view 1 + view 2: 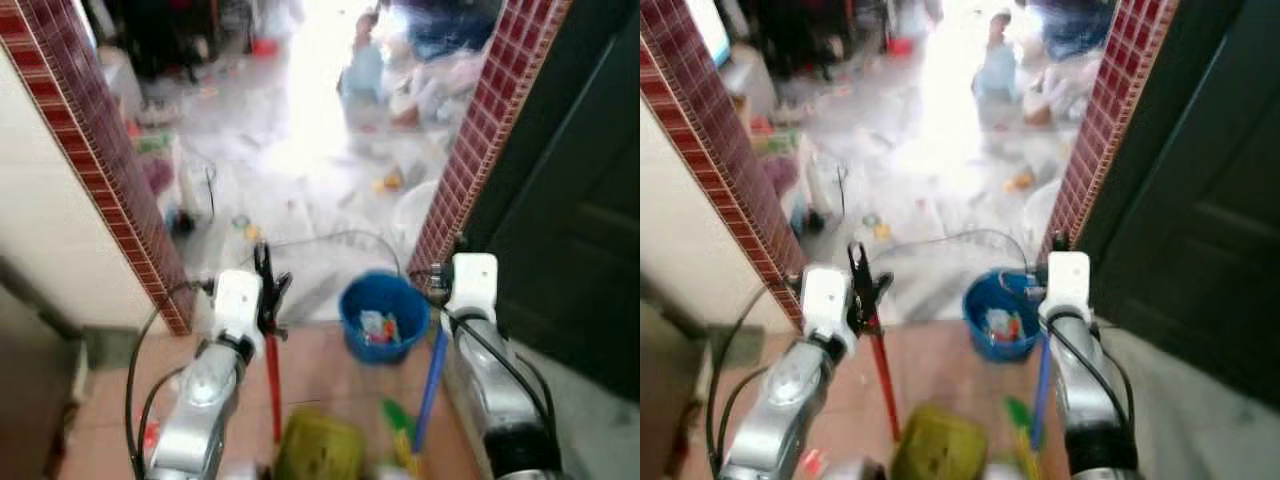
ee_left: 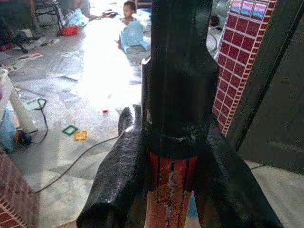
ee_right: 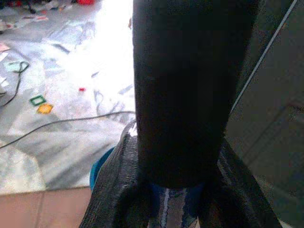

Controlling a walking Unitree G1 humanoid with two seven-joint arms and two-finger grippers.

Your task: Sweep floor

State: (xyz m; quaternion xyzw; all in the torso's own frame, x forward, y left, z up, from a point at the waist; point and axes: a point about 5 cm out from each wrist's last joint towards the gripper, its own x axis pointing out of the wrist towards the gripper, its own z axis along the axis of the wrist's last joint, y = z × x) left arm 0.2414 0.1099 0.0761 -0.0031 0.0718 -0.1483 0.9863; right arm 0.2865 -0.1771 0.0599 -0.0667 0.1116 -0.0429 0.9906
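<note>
Between the fingers of the left gripper [image 1: 265, 290] a red handle [image 1: 272, 385] is clamped; the black cap of its top end stands above the fingers [image 2: 118, 175] in the left wrist view. Between the fingers of the right gripper [image 3: 183, 190] a blue handle [image 1: 431, 390] is clamped likewise, capped in black.

Long axes: both handles run steeply down from the jaws toward the robot's feet, the red one nearly upright, the blue one tilted slightly inward. Their lower ends meet a yellow-green blur [image 1: 318, 448] at the frame's foot, judged to be broom head or dustpan; which belongs to which handle cannot be told.

Ahead of the jaws, just beyond the right gripper: a blue bucket [image 1: 383, 318] holding small items, set at the threshold between red-tiled door posts [image 1: 110, 170]. Beyond it: a grey floor [image 1: 300, 170] strewn with scraps and a loose cable [image 1: 330, 238], the area to be swept, lying straight ahead of both arms, with a person seated far back.

View differences: both grips are confirmed at close range by the wrist views; handle length and lower ends are given by the eye views.
</note>
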